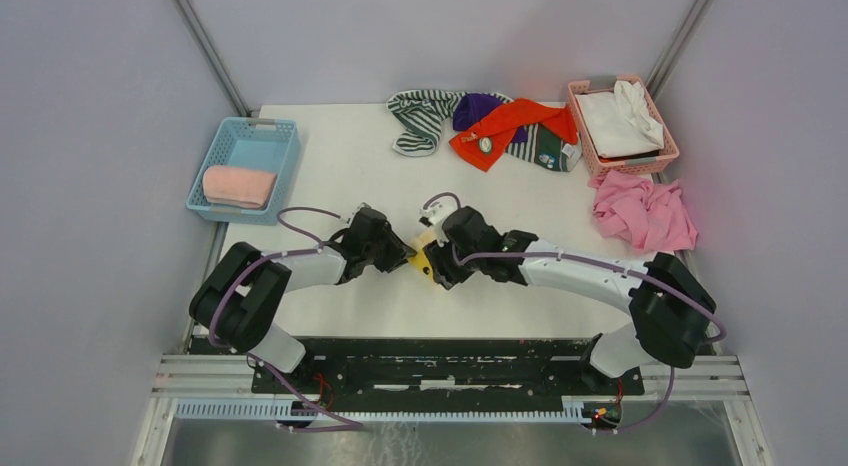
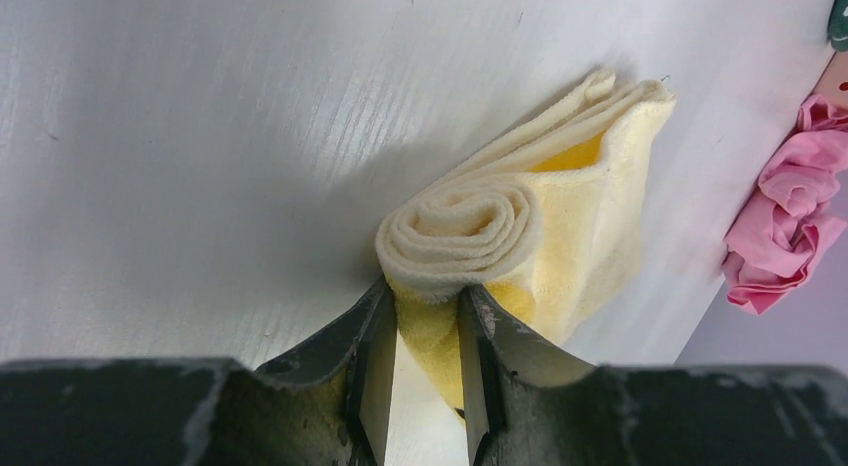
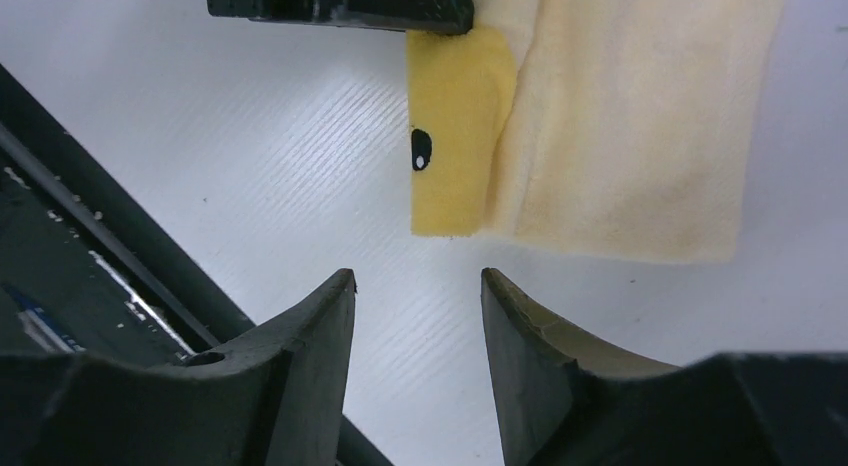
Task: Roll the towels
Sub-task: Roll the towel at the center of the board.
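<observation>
Towel (image 2: 560,216), pale yellow, sits mid-desk (image 1: 350,166) between both arms, one end wound into a coil. Left fingers (image 2: 372,336) are clamped on the cloth just beneath that coil; right fingers (image 3: 320,326) stand apart, just beside its flat edge.

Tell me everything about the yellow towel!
The yellow towel is soft, fuzzy cloth, pale cream outside and brighter yellow inside. One end is wound into a flat spiral; the rest lies folded on the white table. The left gripper pinches it by the spiral. A small black mark shows on one flap.
</observation>
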Motion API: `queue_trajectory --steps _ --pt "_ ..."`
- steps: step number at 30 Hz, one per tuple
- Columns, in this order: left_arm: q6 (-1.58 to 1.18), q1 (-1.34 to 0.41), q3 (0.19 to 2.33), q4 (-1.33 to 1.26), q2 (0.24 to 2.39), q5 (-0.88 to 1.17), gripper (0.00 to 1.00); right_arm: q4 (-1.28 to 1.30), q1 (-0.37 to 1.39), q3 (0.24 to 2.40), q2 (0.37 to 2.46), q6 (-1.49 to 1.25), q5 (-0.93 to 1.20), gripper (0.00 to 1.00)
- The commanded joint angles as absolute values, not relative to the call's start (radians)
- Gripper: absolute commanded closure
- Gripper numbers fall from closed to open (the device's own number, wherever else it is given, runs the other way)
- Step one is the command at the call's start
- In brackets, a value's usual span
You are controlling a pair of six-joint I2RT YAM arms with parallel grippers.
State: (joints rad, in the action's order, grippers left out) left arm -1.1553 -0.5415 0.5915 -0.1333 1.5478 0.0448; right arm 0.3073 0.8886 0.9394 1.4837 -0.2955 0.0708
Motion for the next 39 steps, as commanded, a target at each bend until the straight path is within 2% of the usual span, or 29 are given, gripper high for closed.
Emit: queue_trajectory --steps 1,10,20,24,32,39 --pt "-1.146 -0.547 0.569 0.051 1.556 -0.061 0.65 0.272 0.998 0.996 1.498 -0.141 -0.232 0.44" --pt "-1.153 -0.551 0.562 0.062 1.529 -0.075 0.65 0.117 1.166 1.035 1.677 0.002 -0.404 0.47" --pt "-1.155 -0.553 0.548 0.062 1.518 -0.078 0.65 0.171 1.196 1.043 1.849 0.0 -0.586 0.53" --pt "-1.154 -0.551 0.549 0.061 1.526 -0.08 0.65 0.168 1.199 0.999 1.826 -0.005 -0.623 0.53" --pt "-1.145 -0.552 0.553 0.066 1.536 -0.08 0.65 0.145 1.199 0.995 1.76 0.045 -0.537 0.53" --pt "-1.143 -0.552 0.556 0.074 1.53 -0.086 0.65 0.117 1.194 0.984 1.635 0.07 -0.443 0.46"
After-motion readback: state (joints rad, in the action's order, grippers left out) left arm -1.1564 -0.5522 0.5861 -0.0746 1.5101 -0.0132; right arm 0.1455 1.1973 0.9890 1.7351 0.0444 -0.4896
